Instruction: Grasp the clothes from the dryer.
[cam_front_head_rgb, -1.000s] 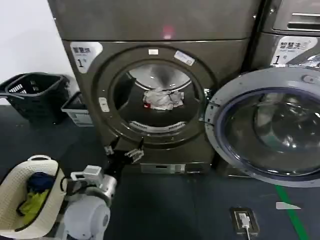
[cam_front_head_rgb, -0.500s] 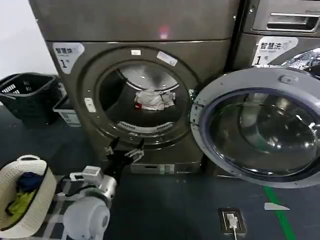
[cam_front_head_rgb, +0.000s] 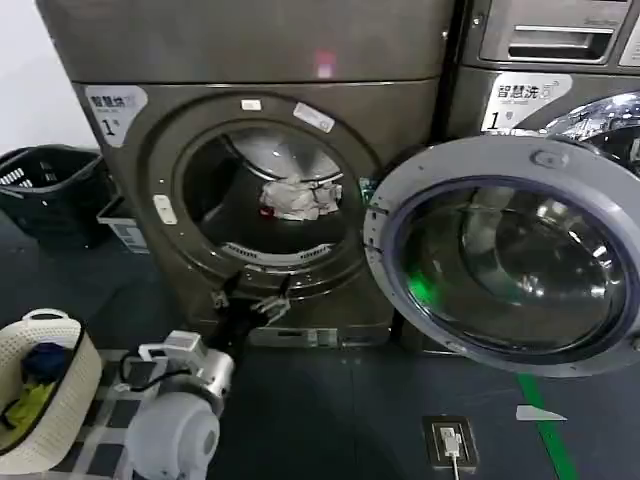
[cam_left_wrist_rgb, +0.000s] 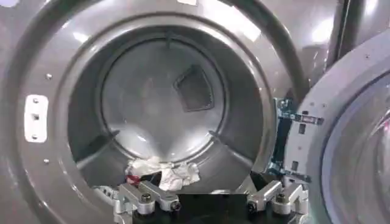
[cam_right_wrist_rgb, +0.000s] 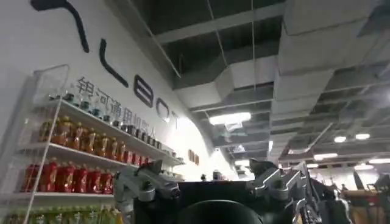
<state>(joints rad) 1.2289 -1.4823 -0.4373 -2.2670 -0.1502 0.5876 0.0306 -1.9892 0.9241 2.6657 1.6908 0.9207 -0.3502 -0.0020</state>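
Left gripper (cam_front_head_rgb: 250, 303) hangs low before the dryer (cam_front_head_rgb: 250, 60), just outside the porthole's lower rim, jaws spread and empty. The clothes (cam_front_head_rgb: 297, 198) lie ahead of the jaws and above them, deep on the drum floor, bundle's long axis running crosswise to the reach; the open glass door (cam_front_head_rgb: 500, 255) stands off to the right. Right gripper (cam_right_wrist_rgb: 210, 182) points at the ceiling, jaws apart, so left is likely the nearer arm.
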